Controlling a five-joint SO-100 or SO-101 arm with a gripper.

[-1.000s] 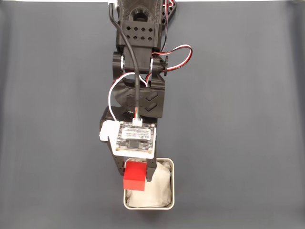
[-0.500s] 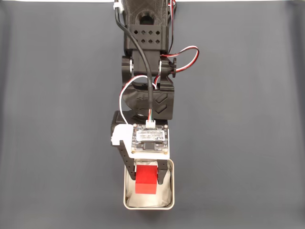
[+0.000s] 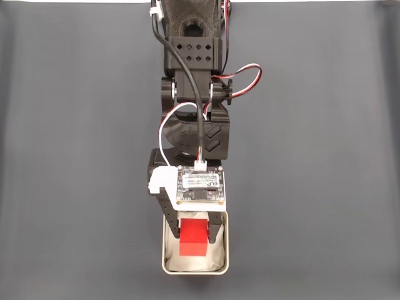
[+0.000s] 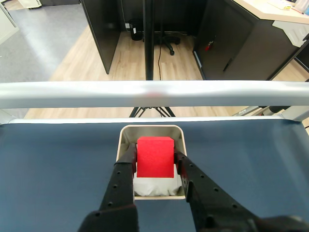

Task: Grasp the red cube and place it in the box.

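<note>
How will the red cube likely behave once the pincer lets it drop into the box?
The cube has flat matte faces, so it probably won't roll or slip. It looks solid and keeps its shape between the pincer fingers, so likely stiff. The box's white lining should soften its landing.

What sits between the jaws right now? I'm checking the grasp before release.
The red cube, pinched between both jaws over the box in the wrist view; the fixed view agrees.

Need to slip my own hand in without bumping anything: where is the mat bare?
The dark mat is bare on both sides of the arm in the fixed view, from the box out to each edge. It is crowded down the centre: the hand is shut on the red cube over the box.
</note>
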